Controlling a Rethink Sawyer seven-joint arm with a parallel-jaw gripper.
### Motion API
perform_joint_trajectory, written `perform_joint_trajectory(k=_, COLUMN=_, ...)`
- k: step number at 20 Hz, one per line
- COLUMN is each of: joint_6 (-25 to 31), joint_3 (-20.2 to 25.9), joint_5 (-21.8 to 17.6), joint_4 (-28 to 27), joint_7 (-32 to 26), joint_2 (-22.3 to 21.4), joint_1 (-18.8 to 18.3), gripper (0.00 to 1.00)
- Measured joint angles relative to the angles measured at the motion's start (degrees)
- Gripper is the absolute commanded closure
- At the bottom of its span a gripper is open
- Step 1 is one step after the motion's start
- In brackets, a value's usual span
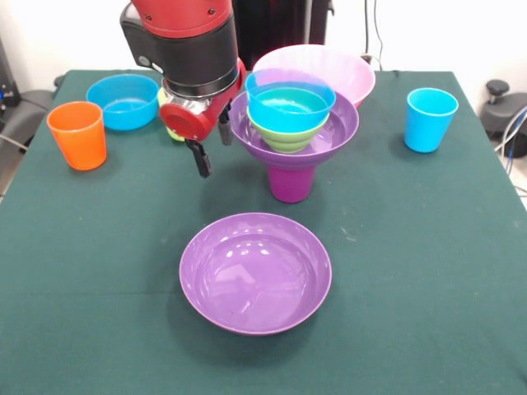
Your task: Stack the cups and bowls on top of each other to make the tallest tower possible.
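- The tower stands upper centre of the frame: a purple cup at the base carrying a wide purple bowl, with a ribbed green bowl and a small blue bowl nested above.
- The claw hangs just left of the tower, close to the wide bowl's rim. Its two dark fingers are parted and hold nothing.
- Risk, as I judge it: the wide bowl overhangs its narrow cup, so a sideways brush from the claw or the arm's red wrist could tip the whole stack.
- Adding the second wide purple bowl, lower centre, on top would likely rock on the small blue rim.
- Cups counted: four. Orange upper left, light blue upper right, purple under the tower, and a lime green cup mostly hidden behind the arm.
- Bowls counted: six. One pink behind the tower, two purple, one green, and two blue, the loose blue bowl lying upper left.
- All rest on the green bench.
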Motion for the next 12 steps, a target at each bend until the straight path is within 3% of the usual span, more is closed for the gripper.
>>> perform_joint_trajectory(k=12, joint_6=5.86, joint_3=2.29, joint_5=-1.65, joint_4=0.00, joint_7=-0.07, joint_2=-0.35, joint_1=-0.52, gripper=0.00)
